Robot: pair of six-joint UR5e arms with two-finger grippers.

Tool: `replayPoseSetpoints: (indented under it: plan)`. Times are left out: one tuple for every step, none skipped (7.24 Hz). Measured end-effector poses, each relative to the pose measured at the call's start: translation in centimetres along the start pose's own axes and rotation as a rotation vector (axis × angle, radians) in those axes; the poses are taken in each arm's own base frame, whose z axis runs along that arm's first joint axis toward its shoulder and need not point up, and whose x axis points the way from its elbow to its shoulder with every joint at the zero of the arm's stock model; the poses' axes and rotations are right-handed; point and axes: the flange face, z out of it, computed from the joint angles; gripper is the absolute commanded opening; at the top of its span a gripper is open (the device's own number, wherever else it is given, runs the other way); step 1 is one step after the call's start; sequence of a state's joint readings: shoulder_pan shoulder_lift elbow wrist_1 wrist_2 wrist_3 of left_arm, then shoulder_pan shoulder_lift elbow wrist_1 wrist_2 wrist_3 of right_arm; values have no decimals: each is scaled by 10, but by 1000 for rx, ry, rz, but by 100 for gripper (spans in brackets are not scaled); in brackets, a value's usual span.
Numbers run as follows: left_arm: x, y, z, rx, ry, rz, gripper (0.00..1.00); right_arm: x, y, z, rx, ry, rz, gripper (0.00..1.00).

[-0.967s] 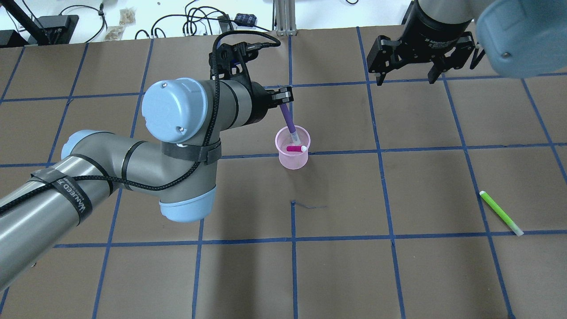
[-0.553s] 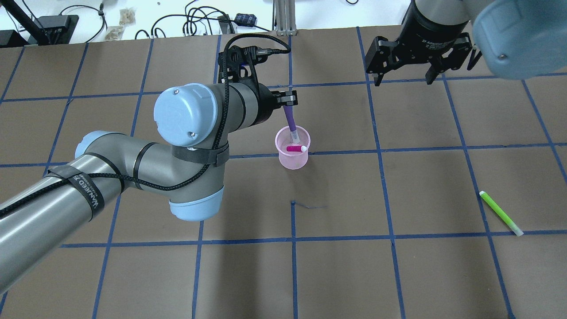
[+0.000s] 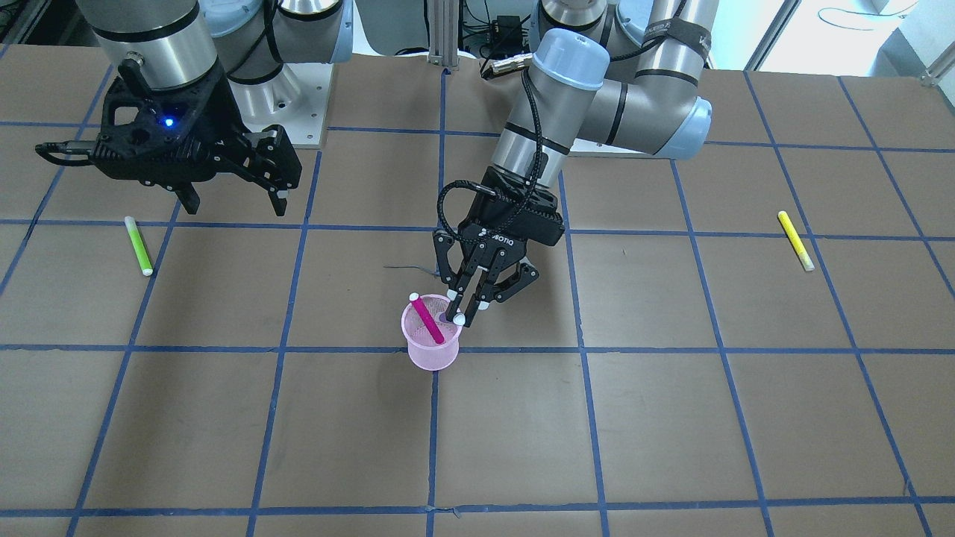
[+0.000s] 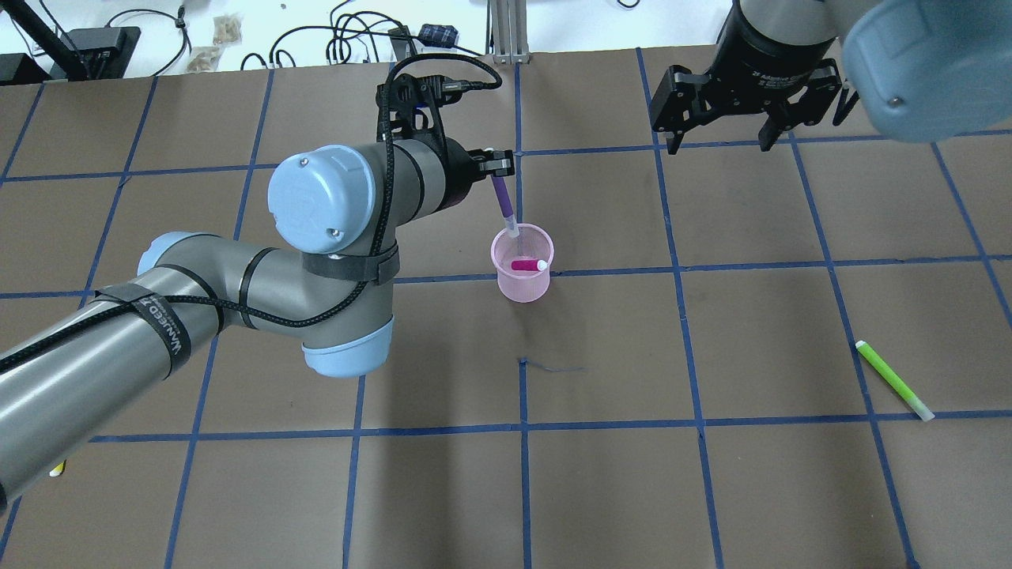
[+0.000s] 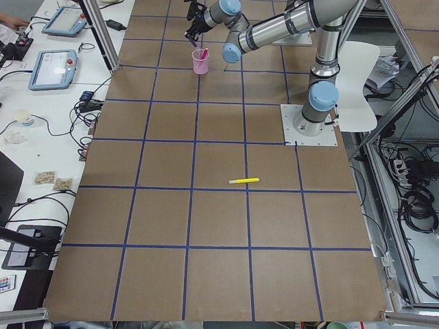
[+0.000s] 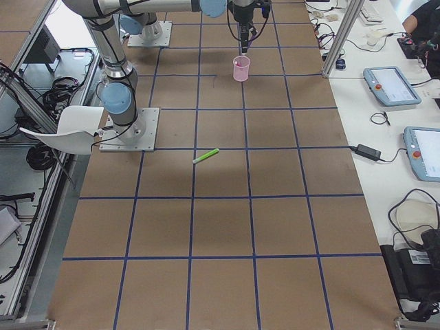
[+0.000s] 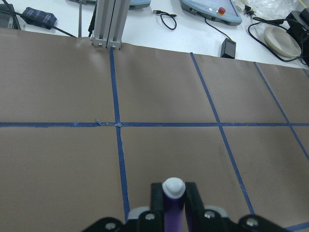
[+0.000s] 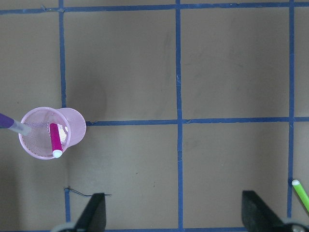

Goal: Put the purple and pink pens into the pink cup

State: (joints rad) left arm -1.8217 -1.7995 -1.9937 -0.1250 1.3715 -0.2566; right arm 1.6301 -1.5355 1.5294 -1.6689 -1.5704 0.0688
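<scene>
One brown table (image 4: 711, 356), blue-taped grid: left fingers (image 7: 192, 194) pinch purple pen (image 4: 503, 197) (tip inside pink cup (image 4: 523, 288)); right fingers (image 8: 95, 212) spread wide.

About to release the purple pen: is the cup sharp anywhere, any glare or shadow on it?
Overhead exterior: sharp, even light, no glare on pink cup or purple pen. Right wrist: crisp, faint shadow beside cup. Left wrist: pen sharp, cup out of frame. Side views: cup tiny.

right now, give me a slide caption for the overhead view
Left gripper holds the purple pen with its end in the pink cup beside the pink pen; right gripper open.
</scene>
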Motion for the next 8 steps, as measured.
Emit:
replayPoseSetpoints:
  plan:
    - [-3, 3, 5, -5, -3, 5, 0, 0, 0, 0, -1, 0, -1, 100]
    - [-3, 6, 9, -13, -5, 10, 0, 0, 1, 0, -2, 1, -2, 100]
    - [-3, 9, 12, -22, -7, 17, 0, 0, 1, 0, -3, 1, -3, 100]
    - [-3, 15, 16, -35, -8, 21, 0, 0, 1, 1, -4, 1, -4, 100]
    - [-3, 24, 21, -55, -10, 22, 0, 0, 1, 1, -6, 1, -6, 100]
    - [-3, 31, 25, -71, -11, 23, 18, 0, 3, 3, -8, 2, -9, 100]
    - [-3, 35, 28, -81, -14, 22, 36, 0, 4, 4, -11, 2, -10, 100]
    - [-4, 38, 31, -89, -16, 20, 99, 0, 5, 5, -11, 2, -11, 100]
